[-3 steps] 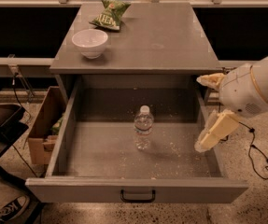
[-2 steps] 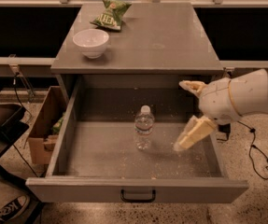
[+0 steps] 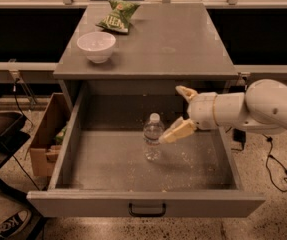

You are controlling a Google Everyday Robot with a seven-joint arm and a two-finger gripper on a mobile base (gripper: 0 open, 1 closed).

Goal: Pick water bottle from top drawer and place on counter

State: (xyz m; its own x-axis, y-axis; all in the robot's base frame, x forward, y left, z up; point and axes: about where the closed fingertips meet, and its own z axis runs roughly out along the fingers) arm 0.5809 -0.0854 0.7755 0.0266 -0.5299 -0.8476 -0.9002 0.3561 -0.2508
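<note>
A grey cabinet is seen from the front and above, with the top drawer (image 3: 108, 169) pulled out. The water bottle (image 3: 153, 137), clear with a white cap, is stood upright near the middle of the drawer floor, among scattered crumbs. The gripper (image 3: 172, 114) is positioned over the drawer from the right, just beside the bottle, its two cream fingers (image 3: 179, 131) spread wide apart with nothing held between them. The lower fingertip is placed close against the bottle's right side; contact cannot be confirmed. On the counter (image 3: 168, 44), a white bowl (image 3: 96, 45) and a green snack bag (image 3: 117, 15) are set at the back left
</note>
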